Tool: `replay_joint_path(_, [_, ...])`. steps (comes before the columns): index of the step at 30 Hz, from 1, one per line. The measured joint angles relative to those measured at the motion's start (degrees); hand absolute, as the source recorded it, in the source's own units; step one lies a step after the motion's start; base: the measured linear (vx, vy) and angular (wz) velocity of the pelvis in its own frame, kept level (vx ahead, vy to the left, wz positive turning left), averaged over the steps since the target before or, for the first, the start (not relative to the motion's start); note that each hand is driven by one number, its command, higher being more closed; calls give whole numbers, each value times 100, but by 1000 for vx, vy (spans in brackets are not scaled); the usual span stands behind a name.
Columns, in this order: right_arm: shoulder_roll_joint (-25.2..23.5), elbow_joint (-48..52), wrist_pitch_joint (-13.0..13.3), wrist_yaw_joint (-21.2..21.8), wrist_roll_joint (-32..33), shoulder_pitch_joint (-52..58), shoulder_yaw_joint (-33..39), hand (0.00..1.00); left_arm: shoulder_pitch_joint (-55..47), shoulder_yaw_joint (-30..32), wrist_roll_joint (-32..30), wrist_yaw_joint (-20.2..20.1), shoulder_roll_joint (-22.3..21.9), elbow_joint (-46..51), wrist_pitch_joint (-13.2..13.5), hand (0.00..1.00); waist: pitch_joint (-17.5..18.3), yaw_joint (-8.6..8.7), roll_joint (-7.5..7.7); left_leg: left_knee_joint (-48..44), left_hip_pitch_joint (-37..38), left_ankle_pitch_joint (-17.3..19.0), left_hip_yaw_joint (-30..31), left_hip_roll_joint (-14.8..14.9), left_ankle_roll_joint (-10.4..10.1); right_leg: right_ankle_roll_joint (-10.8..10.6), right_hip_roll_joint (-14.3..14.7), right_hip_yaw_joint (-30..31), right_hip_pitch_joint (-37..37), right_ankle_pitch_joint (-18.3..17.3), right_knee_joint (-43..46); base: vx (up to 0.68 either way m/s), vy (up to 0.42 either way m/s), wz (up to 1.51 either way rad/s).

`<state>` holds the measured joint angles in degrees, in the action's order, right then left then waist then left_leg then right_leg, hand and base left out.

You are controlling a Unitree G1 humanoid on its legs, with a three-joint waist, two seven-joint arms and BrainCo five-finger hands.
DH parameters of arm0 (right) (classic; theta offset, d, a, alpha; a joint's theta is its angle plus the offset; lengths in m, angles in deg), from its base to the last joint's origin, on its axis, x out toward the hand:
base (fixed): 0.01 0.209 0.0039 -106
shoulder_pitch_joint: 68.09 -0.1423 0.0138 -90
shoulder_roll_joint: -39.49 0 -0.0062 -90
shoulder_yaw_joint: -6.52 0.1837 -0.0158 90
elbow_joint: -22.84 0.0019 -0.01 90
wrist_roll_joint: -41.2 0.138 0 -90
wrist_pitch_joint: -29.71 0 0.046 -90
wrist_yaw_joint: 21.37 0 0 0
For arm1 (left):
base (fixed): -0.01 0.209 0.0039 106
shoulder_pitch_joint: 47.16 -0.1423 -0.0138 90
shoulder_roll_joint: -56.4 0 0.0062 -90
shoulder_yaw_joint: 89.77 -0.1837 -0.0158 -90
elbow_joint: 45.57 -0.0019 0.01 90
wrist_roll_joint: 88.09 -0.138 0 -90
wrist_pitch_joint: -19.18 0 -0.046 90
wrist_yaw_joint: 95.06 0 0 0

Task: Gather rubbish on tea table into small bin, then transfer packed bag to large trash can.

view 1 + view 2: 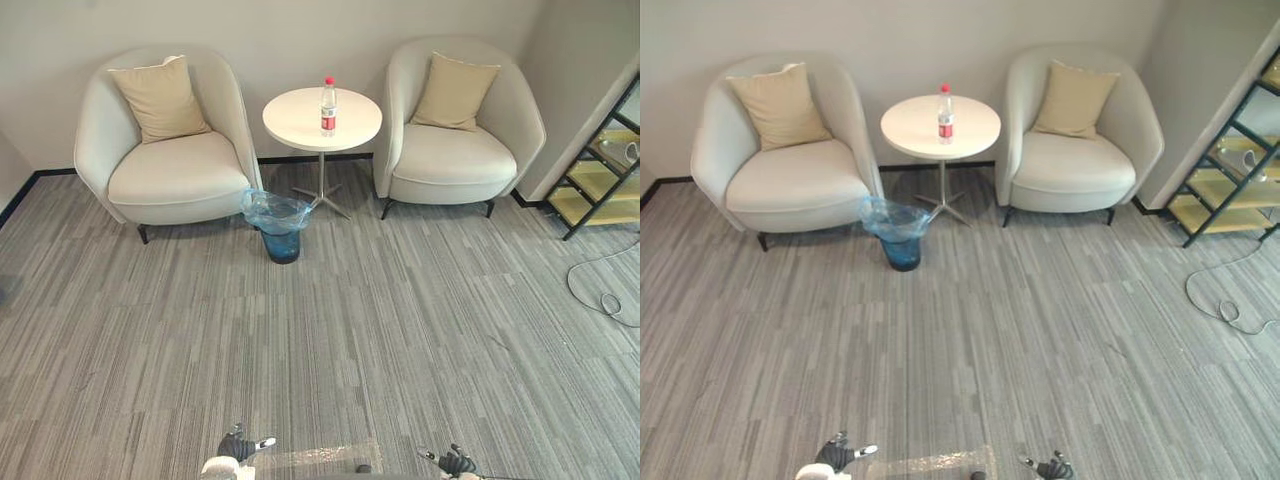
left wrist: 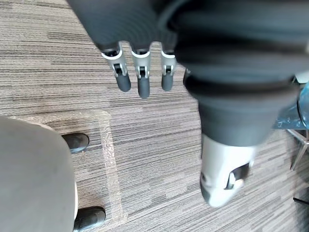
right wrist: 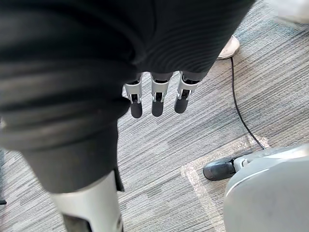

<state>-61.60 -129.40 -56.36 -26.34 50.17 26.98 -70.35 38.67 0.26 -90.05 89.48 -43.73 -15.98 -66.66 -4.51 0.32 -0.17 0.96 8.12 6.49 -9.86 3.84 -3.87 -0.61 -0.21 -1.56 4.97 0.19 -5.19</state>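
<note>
A round white tea table (image 1: 295, 115) stands against the far wall between two armchairs. On it stands a clear plastic bottle (image 1: 328, 107) with a red cap and label. A small blue bin (image 1: 281, 238) lined with a blue plastic bag sits on the carpet at the table's front left. My left hand (image 1: 240, 446) and right hand (image 1: 457, 462) hang low at the near edge, far from the table. In the wrist views the left hand's fingers (image 2: 139, 75) and the right hand's fingers (image 3: 157, 99) are straight over bare carpet, holding nothing.
Cream armchairs with beige cushions flank the table, one at the left (image 1: 170, 165) and one at the right (image 1: 455, 150). A black-framed shelf (image 1: 600, 175) stands at the far right, with a light cable (image 1: 600, 290) looped before it. A person's white shoe (image 3: 231, 47) is to my right.
</note>
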Motion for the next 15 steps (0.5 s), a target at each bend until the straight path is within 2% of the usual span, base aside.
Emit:
replay_joint_path(3, [3,29,-1,11,-1,-29,-36,0,28,-125,1,-3,8,0,-14,0,-24,4,-23,-35,-35,72,-207,78,-60,26,86,186,-124,19,10,25,-26,-36])
replay_joint_path(6, [18,50,0,15,1,-27,-34,0,70,-179,1,-14,-22,1,-29,0,-46,25,-58,-253,-198,206,-202,153,-105,50,118,127,-164,-40,18,38,-30,3])
replay_joint_path(9, [86,99,12,10,22,-34,-35,0,134,-174,4,-10,-52,5,-77,0,-185,54,-172,-870,-353,497,-83,370,-275,164,221,-60,-207,-467,514,96,-64,25])
replay_joint_path(10, [82,97,13,4,25,-34,-39,0,137,-169,4,-10,-43,17,-77,0,-205,53,-155,-1099,-421,536,-63,395,-331,178,221,-68,-204,-607,581,68,-99,21])
replay_joint_path(11, [52,103,20,-10,74,-34,-39,0,148,-105,38,-12,-36,115,-82,0,-263,44,-76,-1838,-672,565,-68,446,-378,231,195,-47,-176,-774,759,107,-141,0])
replay_joint_path(12, [19,173,17,-12,127,-8,-42,0,113,-52,87,-7,-58,324,-81,0,-275,-14,-69,-2787,-1052,564,-68,565,-377,258,193,0,-161,-892,928,143,-170,-12])
replay_joint_path(13, [9,290,16,-13,148,27,-45,0,97,21,97,-9,-100,398,-82,0,-314,-34,-116,-3334,-1241,549,-69,667,-389,294,234,44,-122,-940,1020,123,-119,-29])
replay_joint_path(14, [-18,437,21,-21,243,70,-84,0,66,163,105,-2,-210,493,-82,0,-386,-46,-163,-4198,-1551,382,-62,836,-314,438,306,140,-49,-1055,1114,164,-61,-30])
replay_joint_path(15, [-20,565,30,-30,277,80,-126,0,48,261,109,22,-297,553,-79,0,-397,-63,-236,-4769,-1870,494,-45,887,-296,535,322,224,117,-1134,1161,263,-32,-41])
